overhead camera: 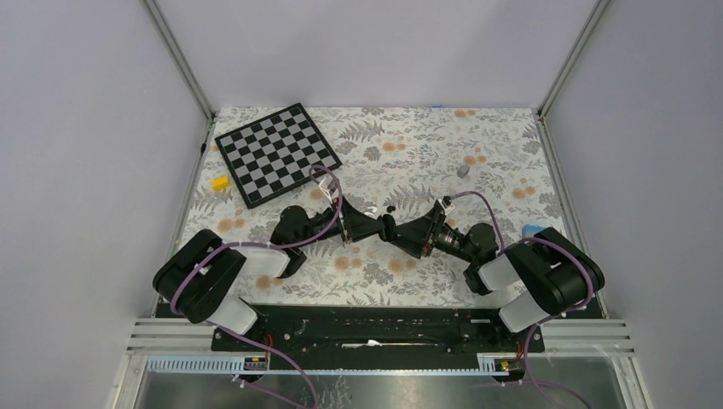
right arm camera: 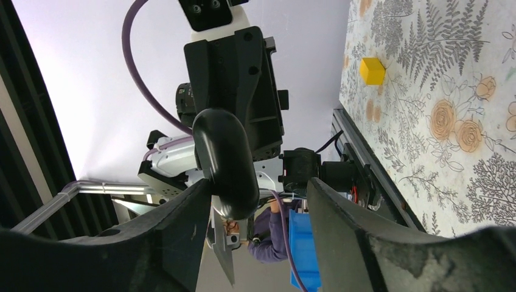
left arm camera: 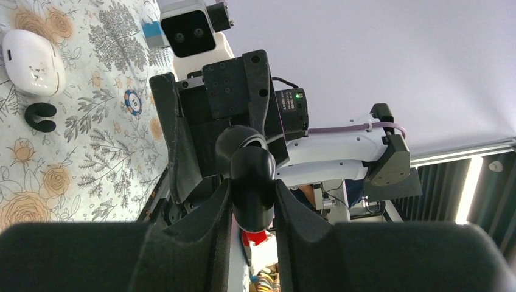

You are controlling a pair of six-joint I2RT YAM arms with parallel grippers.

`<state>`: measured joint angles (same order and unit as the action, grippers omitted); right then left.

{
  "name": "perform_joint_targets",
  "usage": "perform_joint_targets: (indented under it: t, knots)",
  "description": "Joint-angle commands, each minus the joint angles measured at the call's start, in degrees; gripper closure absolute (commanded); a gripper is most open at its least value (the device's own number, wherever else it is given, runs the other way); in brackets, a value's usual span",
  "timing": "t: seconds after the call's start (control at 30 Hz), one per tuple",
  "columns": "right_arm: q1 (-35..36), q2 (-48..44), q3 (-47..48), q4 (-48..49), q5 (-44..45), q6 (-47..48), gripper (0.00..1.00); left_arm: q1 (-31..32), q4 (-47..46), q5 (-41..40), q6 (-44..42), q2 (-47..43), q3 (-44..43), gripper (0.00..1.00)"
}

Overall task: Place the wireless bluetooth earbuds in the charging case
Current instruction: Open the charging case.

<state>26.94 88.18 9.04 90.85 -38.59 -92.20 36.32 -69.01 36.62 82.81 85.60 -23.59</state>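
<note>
The floral-patterned desk [left arm camera: 97, 158] is carrying the smooth white rounded plastic charging case [left arm camera: 33, 61], which is lying well apart from the matte black left fingers [left arm camera: 281, 204], off to their side. Those fingers are pinching a glossy black oval earbud charging case. The right fingers [right arm camera: 195, 207] are standing spread, with the black case sitting between them. A tiny black C-shaped earbud [left arm camera: 41, 117] is lying just beside the white case.

light: bright, even, diffuse | shadows: soft | wrist views: near foreground blurred
</note>
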Motion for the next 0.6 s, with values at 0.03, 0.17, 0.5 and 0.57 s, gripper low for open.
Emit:
perform_joint_targets:
  t: [0.03,0.17,0.5,0.57]
  knots:
    - [0.0,2.67,-0.61,5.33,0.77,2.48,0.32,0.6,-4.71,2.23,-0.63,-3.39,0.71,1.0]
    - [-0.11,2.21,-0.81,4.28,1.32,2.7,0.29,0.43,0.91,2.4,-2.59,-4.71,0.47,1.0]
    - [-1.89,3.95,-0.69,2.91,0.36,3.11,0.25,-0.66,20.01,3.82,-8.6,-11.97,-0.52,1.0]
    - [-1.85,3.97,-0.77,3.11,0.59,3.5,0.25,-1.01,26.62,2.47,-10.78,-13.81,-1.52,1.0]
